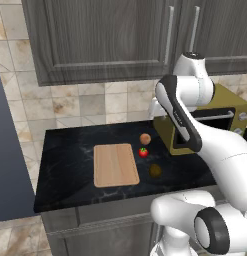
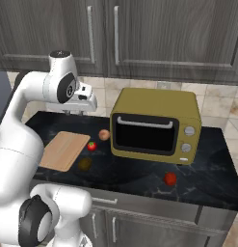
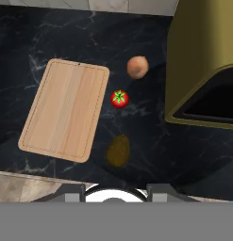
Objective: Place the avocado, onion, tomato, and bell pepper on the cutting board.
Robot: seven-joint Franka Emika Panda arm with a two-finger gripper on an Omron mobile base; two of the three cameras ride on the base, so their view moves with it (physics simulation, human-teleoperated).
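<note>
The cutting board (image 1: 115, 164) is lying flat on the black marble counter (image 1: 65, 150), a bit left of the middle and closer to the front edge, with nothing on it. Just off its right side there's a little cluster of veg. The tomato (image 1: 143, 152) sits right beside the board's right edge, the onion (image 1: 145, 138) is just behind it toward the back wall, and the avocado (image 1: 155, 170) is a bit further forward, nearer the front edge. None of the three touch each other or the board.

The bell pepper (image 2: 170, 179) is off on its own, well apart from the rest, on the right part of the counter near the front edge, in front of the mustard-yellow toaster oven (image 2: 156, 124). That oven stands toward the back of the counter, right of the onion.

The arm is folded up high over the counter, and the tool (image 2: 83, 100) hangs above the veg to the right of the board with its fingers spread open, holding nothing. Dark grey cabinets (image 1: 100, 37) hang above, with tan tile behind.
</note>
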